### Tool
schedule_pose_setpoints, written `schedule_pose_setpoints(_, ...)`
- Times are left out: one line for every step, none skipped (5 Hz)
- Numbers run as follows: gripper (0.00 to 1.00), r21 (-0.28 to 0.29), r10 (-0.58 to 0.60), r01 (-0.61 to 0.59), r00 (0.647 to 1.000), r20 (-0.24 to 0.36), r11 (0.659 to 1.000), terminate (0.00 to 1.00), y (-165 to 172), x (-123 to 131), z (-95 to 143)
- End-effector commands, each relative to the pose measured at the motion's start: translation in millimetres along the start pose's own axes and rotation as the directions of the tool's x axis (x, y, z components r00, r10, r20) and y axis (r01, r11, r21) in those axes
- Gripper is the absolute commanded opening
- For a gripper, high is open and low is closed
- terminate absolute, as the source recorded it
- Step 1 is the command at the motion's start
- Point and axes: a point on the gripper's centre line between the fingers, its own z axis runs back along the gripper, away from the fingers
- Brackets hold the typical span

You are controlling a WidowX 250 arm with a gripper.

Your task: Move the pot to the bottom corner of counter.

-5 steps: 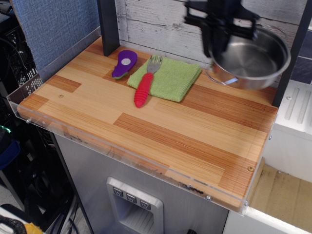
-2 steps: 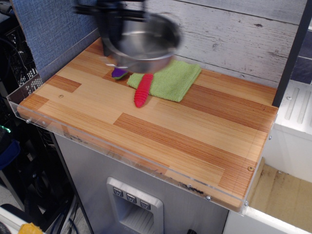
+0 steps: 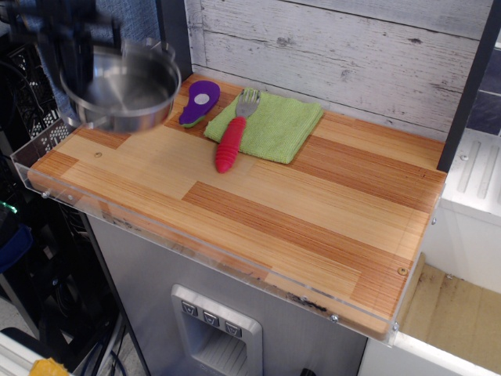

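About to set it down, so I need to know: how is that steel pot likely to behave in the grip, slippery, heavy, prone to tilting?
The pot looks thin-walled and shallow, so probably light. Its polished steel is likely slippery against the gripper, which appears to hold it at one side of the rim, so it may swing or tilt. The flat base should sit steady on the counter.

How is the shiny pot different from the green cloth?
The pot is round, shiny metal and deep; the green cloth is square, soft-looking and flat. The pot is held up over the counter's left end; the cloth lies on the counter under a fork. Both look similarly wide.
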Motion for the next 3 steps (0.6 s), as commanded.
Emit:
schedule_pose_setpoints(0.00, 0.045, 0.033, -0.033, 0.999, 0.009, 0.998, 0.00, 21.5, 13.0, -23.3)
schedule_pose_setpoints(0.00, 0.052, 0.042, -0.042, 0.999, -0.008, 0.998, 0.00, 25.5, 29.3, -38.6)
schedule_pose_setpoints(0.00, 0.061, 0.043, -0.042, 0.999, -0.023, 0.997, 0.00, 25.4, 41.7, -49.1)
